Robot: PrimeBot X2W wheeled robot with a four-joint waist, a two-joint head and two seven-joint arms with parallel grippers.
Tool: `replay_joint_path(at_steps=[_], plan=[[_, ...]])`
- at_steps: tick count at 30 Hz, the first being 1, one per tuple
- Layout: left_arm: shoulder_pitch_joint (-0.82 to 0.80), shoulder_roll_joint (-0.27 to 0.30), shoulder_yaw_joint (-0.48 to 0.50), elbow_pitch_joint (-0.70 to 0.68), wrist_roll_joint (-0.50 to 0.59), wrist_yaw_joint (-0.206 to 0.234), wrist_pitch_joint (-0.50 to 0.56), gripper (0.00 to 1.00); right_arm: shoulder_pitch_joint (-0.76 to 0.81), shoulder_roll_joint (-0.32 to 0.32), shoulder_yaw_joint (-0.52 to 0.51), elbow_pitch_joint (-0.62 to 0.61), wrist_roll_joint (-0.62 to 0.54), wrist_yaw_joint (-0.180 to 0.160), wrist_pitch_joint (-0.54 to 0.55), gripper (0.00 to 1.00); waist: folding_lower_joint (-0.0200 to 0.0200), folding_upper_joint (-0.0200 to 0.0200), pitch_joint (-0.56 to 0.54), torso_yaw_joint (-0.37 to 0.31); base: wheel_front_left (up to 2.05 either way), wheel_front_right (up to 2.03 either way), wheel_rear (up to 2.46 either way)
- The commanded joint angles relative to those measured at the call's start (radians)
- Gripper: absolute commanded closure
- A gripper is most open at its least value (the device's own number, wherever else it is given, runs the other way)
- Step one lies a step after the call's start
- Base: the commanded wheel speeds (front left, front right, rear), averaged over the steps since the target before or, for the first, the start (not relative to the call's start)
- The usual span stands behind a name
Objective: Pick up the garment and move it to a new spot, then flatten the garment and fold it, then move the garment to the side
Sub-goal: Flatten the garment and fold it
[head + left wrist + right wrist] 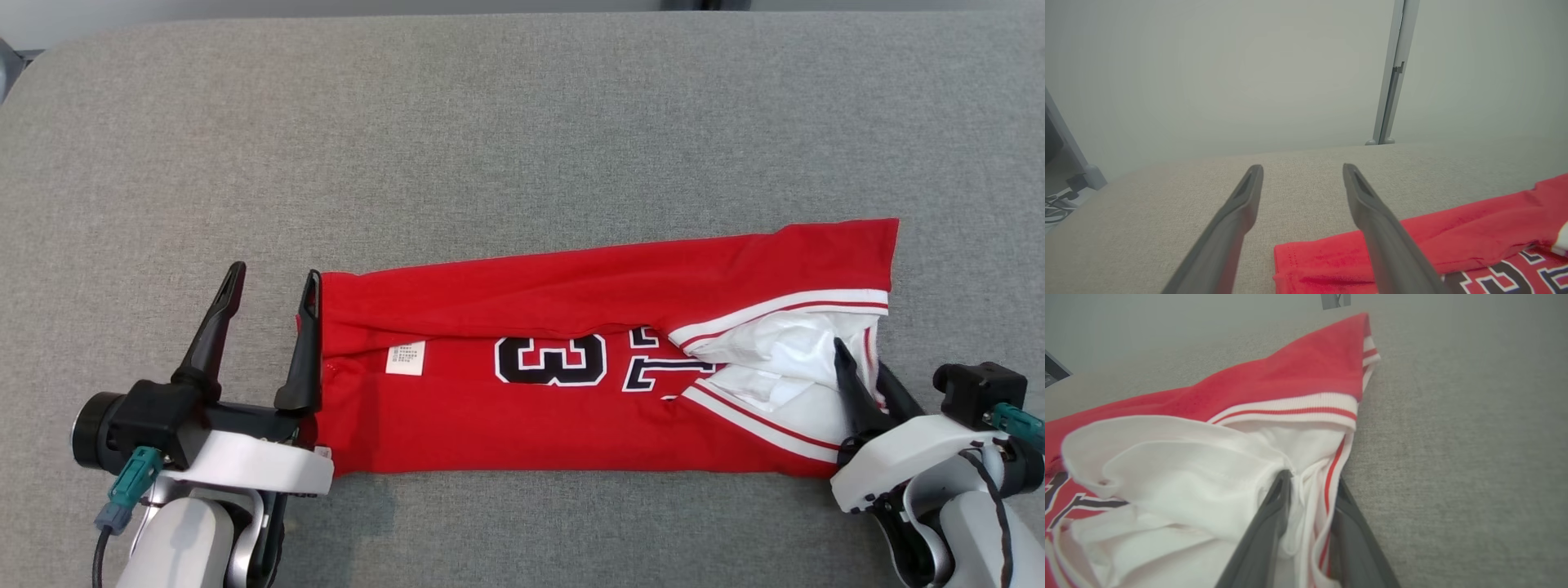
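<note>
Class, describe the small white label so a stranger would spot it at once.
On the grey surface lies a red garment. Near its left end, beside the numeral 3, sits the label: a small printed white rectangle, unlike the striped trim opposite.

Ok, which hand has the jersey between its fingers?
The right hand: the white-striped edge of the jersey sits between its fingers. The left hand stands open at the other end, empty.

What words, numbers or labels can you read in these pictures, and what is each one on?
"3": a black numeral outlined in white, on the red jersey.
Beside it, a second black character: partly folded under, so it cannot be read.
On the jersey, a white care label: the print is too small to read.
</note>
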Motion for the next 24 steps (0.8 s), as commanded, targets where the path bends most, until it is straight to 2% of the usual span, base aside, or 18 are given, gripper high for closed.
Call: replay_joint_path(at_steps=[1, 9, 13, 15, 18, 24], plan=[[-0.02, 0.004, 0.009, 0.003, 0.01, -0.004, -0.005, 0.0, 0.013, 0.003, 0.017, 0.028, 0.007, -0.001, 0.009, 1.0, 0.0, -0.0001, 0.001, -0.003, 0.0, 0.0, 0.0], [-0.017, -0.005, 0.033, 0.002, 0.025, -0.014, -0.005, 0.0, 0.0, -0.051, 0.004, -0.002, 0.04, -0.003, -0.056, 1.0, 0.0, -0.0001, 0.0, -0.033, 0.0, 0.0, 0.0], [-0.007, -0.005, 0.048, -0.002, 0.032, -0.014, -0.005, 0.0, 0.013, -0.121, -0.024, -0.024, 0.012, -0.003, -0.065, 1.0, 0.0, -0.0001, 0.001, -0.059, 0.0, 0.0, 0.0], [-0.005, -0.004, 0.05, -0.002, 0.034, -0.018, -0.005, 0.0, 0.018, -0.134, -0.041, -0.028, 0.014, -0.003, -0.066, 1.0, 0.0, -0.0001, 0.0, -0.065, 0.0, 0.0, 0.0], [-0.003, -0.002, 0.054, -0.004, 0.042, -0.023, -0.005, 0.0, 0.03, -0.186, -0.099, -0.044, 0.004, -0.003, -0.057, 1.0, 0.0, -0.0001, 0.0, -0.083, 0.0, 0.0, 0.0], [-0.006, -0.002, 0.061, -0.009, 0.048, -0.024, -0.005, 0.0, 0.011, -0.187, -0.103, -0.116, 0.016, -0.002, -0.023, 1.0, 0.0, -0.0001, -0.002, -0.105, 0.0, 0.0, 0.0]])
